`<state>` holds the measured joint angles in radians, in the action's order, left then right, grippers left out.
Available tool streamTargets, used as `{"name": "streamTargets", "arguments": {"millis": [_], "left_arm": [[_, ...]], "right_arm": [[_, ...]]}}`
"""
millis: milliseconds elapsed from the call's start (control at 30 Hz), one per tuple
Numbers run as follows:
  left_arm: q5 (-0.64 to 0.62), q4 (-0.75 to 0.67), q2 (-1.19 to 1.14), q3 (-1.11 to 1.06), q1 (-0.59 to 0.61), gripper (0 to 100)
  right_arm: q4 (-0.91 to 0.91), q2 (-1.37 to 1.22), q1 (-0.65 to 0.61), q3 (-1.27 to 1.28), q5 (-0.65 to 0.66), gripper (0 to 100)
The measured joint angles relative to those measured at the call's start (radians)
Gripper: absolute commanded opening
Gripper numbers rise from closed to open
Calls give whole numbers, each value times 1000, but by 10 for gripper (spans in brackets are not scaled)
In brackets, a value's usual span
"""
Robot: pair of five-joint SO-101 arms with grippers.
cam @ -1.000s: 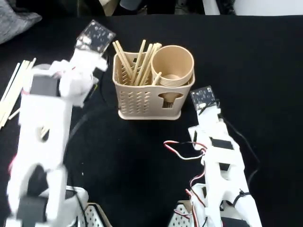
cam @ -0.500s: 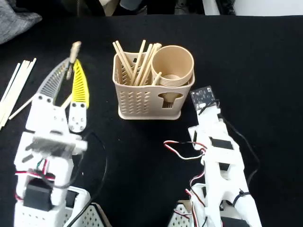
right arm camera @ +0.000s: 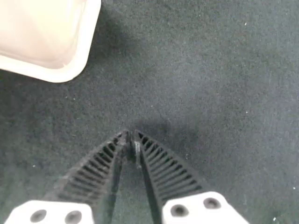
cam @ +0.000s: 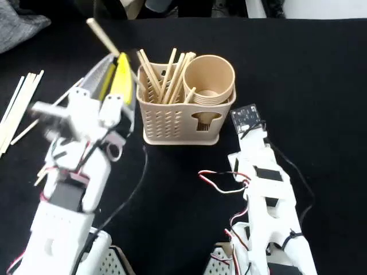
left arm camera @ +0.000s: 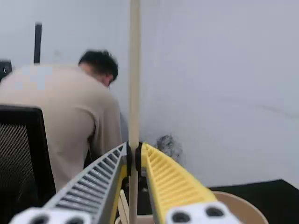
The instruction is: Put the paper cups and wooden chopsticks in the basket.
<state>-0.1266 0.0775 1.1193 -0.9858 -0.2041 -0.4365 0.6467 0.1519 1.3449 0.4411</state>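
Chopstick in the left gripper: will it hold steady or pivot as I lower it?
Probably stiff: the chopstick looks straight along its length. It may pivot, since the left gripper pinches it at one narrow spot with a long part sticking out beyond. Likely light, so brushing the sticks in the basket could twist it.

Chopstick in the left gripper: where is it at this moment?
In the high view, the chopstick is clamped in the left gripper, pointing away from the arm, just left of the basket.
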Motion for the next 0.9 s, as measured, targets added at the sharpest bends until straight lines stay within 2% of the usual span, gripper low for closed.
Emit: {"name": "streamTargets", "arguments": {"millis": [133,267,367,567,767,900], "left_arm": [[-43,-8,-164,5,0,42],[-46,-8,-250,5,0,180],[-51,34,-256,14,0,202],[-34,411,-270,245,5,205],[110,825,-272,534,69,203],[213,990,-290,588,141,205]], "right_arm": [[0,0,0,0,0,12],[0,0,0,0,0,12],[0,0,0,0,0,12],[0,0,0,0,0,12],[0,0,0,0,0,12],[0,0,0,0,0,12]]}}
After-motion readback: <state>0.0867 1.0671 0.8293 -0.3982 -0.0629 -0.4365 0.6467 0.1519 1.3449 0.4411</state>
